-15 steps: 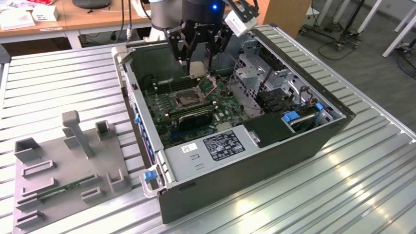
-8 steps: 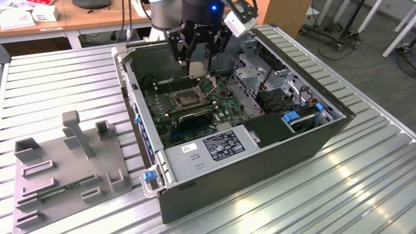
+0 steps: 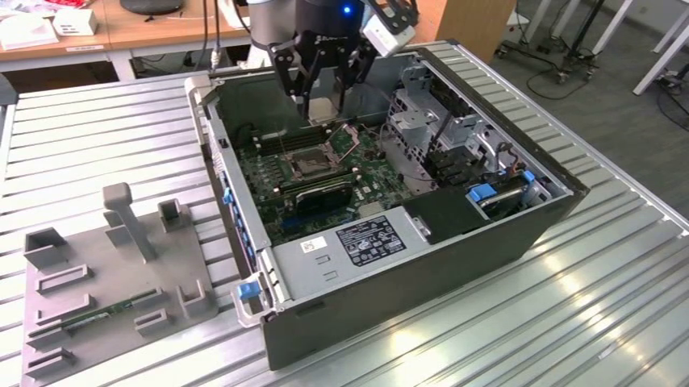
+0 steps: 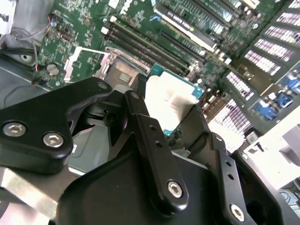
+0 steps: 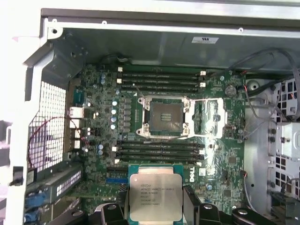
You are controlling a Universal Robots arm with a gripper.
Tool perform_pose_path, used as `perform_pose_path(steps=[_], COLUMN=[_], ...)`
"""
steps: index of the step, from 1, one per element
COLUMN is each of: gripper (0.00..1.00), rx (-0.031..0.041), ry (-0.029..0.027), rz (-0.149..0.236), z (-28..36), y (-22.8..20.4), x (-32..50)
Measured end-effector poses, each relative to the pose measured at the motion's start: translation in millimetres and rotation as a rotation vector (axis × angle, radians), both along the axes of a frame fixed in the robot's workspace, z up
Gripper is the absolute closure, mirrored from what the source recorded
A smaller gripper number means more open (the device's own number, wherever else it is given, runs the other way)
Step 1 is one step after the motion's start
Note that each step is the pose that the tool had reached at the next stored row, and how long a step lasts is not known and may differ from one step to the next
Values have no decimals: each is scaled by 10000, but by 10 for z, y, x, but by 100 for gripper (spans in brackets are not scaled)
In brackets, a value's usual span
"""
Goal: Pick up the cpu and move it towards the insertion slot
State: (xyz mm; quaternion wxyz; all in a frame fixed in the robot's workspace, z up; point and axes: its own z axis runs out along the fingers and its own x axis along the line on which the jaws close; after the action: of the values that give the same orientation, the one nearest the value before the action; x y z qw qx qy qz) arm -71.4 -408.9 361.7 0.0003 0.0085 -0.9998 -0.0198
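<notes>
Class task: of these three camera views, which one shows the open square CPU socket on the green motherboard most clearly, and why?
The first wrist view: the square black CPU socket with its silvery metal frame faces the camera, unobstructed. The exterior view shows it smaller, inside the case. In the second wrist view it sits partly behind the black tool.

Ribbed metal surface [image 3: 603, 306] is catching overhead light and showing glare streaks. Wooden desk [image 3: 140, 32] is sitting behind it, grey floor [image 3: 603, 72] is running off beyond, wheeled stand legs [image 3: 549, 56] are standing there.
</notes>
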Motion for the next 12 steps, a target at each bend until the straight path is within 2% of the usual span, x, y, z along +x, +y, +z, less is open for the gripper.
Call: perform_pose_path(steps=[5,12], gripper=[46,46], rx=[0,2], ry=[0,-1], rz=[0,-49], z=[-26,-72], y=[108,184], x=[33,92])
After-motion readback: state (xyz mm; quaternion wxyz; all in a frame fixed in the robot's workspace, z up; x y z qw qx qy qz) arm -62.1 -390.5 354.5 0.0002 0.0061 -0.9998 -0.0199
